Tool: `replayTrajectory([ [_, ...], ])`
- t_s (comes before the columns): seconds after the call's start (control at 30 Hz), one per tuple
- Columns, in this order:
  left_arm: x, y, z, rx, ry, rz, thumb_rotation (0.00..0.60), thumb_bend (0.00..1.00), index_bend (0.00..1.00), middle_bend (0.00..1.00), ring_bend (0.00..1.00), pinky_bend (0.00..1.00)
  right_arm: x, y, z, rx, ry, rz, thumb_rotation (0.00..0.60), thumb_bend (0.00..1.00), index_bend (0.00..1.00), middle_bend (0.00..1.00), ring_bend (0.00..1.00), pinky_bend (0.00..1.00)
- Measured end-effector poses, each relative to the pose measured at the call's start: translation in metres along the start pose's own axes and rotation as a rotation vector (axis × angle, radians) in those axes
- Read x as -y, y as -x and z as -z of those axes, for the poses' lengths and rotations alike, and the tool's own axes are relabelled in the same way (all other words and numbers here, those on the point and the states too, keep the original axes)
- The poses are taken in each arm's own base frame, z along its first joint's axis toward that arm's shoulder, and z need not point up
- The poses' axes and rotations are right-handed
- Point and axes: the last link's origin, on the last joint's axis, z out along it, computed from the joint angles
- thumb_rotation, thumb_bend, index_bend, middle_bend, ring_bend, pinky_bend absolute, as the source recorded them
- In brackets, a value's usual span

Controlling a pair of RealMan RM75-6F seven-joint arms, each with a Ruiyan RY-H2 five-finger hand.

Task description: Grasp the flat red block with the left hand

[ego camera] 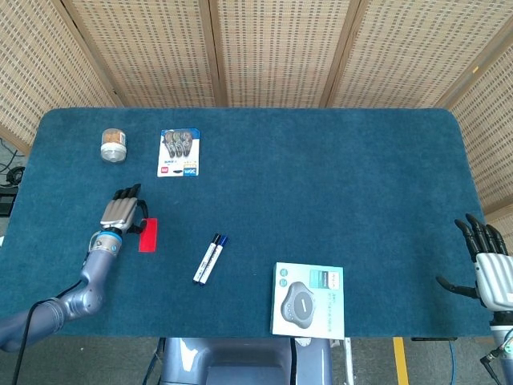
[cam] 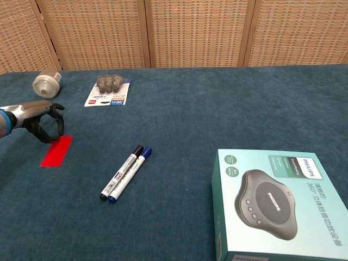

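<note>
The flat red block (ego camera: 148,235) (cam: 56,150) lies on the blue cloth near the table's left side. My left hand (ego camera: 122,212) (cam: 38,117) hovers just left of and behind it. Its fingers (cam: 56,126) arch down toward the block's far end with the thumb opposite them, and nothing is held between. Whether the fingertips touch the block I cannot tell. My right hand (ego camera: 489,258) hangs beyond the table's right edge with its fingers spread and holds nothing.
A small jar (ego camera: 115,144) (cam: 46,84) and a blister pack (ego camera: 179,151) (cam: 109,89) sit behind the left hand. Two markers (ego camera: 210,258) (cam: 126,172) lie right of the block. A speaker box (ego camera: 309,299) (cam: 277,204) rests at the front edge.
</note>
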Motion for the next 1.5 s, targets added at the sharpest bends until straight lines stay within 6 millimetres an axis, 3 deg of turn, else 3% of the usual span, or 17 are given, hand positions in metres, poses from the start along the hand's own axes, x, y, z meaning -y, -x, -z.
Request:
replayTrajectory([
  [0.53,-0.004,0.001,-0.002,-0.001,0.005,-0.010,0.600,0.44,0.61,0.00,0.00,0.00,-0.001,-0.002,0.000,-0.005,0.003,-0.009,0.600,0.03,0.05,0.00,0.00,0.00],
  [1.07,-0.006,-0.002,0.001,-0.014,0.019,-0.034,0.600,0.52,0.71,0.00,0.00,0.00,-0.002,-0.002,0.000,-0.004,0.003,-0.014,0.600,0.03,0.05,0.00,0.00,0.00],
  [1.27,-0.008,-0.009,0.031,-0.049,0.129,-0.043,0.600,0.52,0.72,0.00,0.00,0.00,-0.002,-0.002,-0.001,-0.001,0.005,-0.014,0.600,0.03,0.05,0.00,0.00,0.00],
  [1.5,0.016,-0.017,0.105,-0.117,0.310,-0.121,0.600,0.51,0.73,0.00,0.00,0.00,0.000,-0.001,0.000,-0.001,-0.002,-0.009,0.600,0.03,0.05,0.00,0.00,0.00],
])
